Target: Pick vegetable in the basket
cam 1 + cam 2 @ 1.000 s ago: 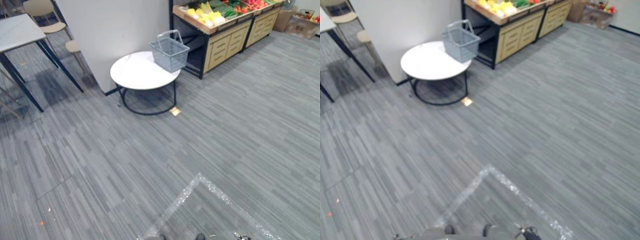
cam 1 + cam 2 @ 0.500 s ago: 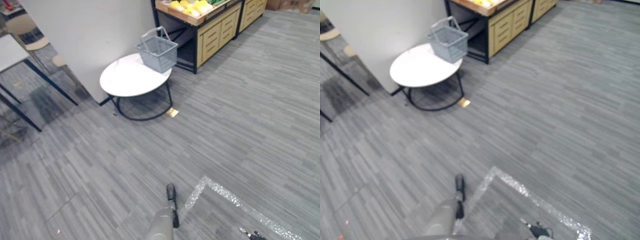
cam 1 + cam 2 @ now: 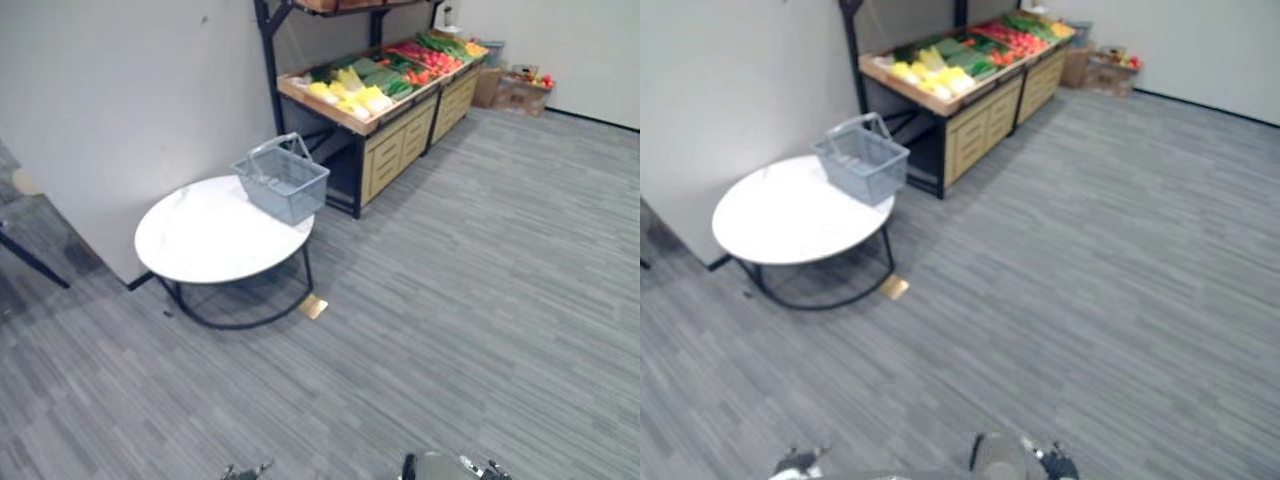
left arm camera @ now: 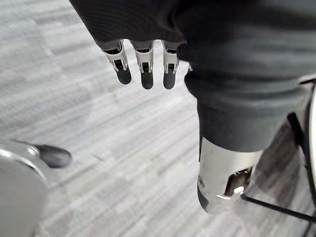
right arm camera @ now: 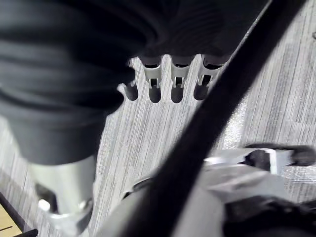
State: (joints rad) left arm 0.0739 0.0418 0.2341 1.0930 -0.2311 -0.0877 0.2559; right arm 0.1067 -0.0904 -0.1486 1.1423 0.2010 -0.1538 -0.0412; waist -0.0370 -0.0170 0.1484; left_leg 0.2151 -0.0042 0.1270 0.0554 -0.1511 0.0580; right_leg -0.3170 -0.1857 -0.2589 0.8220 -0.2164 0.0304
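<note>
A grey plastic basket (image 3: 285, 182) with its handle up stands at the edge of a round white table (image 3: 205, 240), on the side nearest a wooden produce stand (image 3: 385, 140). Yellow, green and red vegetables (image 3: 372, 82) lie in rows on the stand's top. The basket looks empty. My left hand (image 4: 146, 74) hangs over the grey floor with its fingers straight and nothing in it. My right hand (image 5: 177, 85) hangs the same way, open and empty, far from the table.
A white wall panel (image 3: 120, 90) rises behind the table. Cardboard boxes (image 3: 515, 88) sit by the stand's far end. A small tan piece of card or paper lies on the floor by the table's black frame. Wide grey carpet (image 3: 480, 280) stretches between me and the stand.
The whole picture has shifted because the camera moved. The produce stand now shows in full and the table sits further left. The things themselves have not moved.
</note>
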